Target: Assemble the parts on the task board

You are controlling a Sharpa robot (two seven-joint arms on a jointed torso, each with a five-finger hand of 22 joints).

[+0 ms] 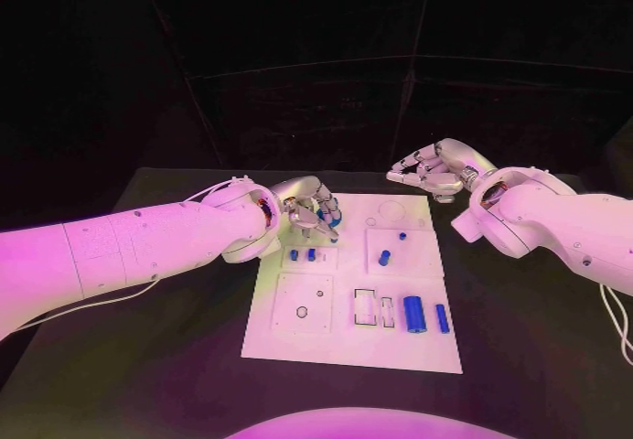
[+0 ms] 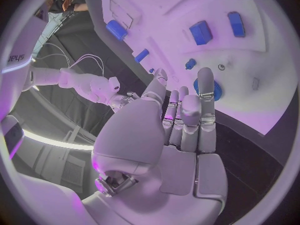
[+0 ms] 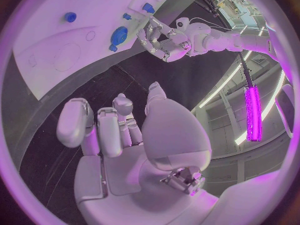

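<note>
We find the left robot hand [image 1: 311,212] over the task board [image 1: 354,343], fingers loosely apart beside a round blue part [image 2: 207,89]. The right robot hand [image 1: 430,171] hovers with fingers curled in, holding nothing.

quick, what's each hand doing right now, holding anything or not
Left hand: over the task board's far left part by a round blue part; cannot tell whether it holds it.
Right hand: off the board's far edge, fingers curled in, holding nothing.
</note>
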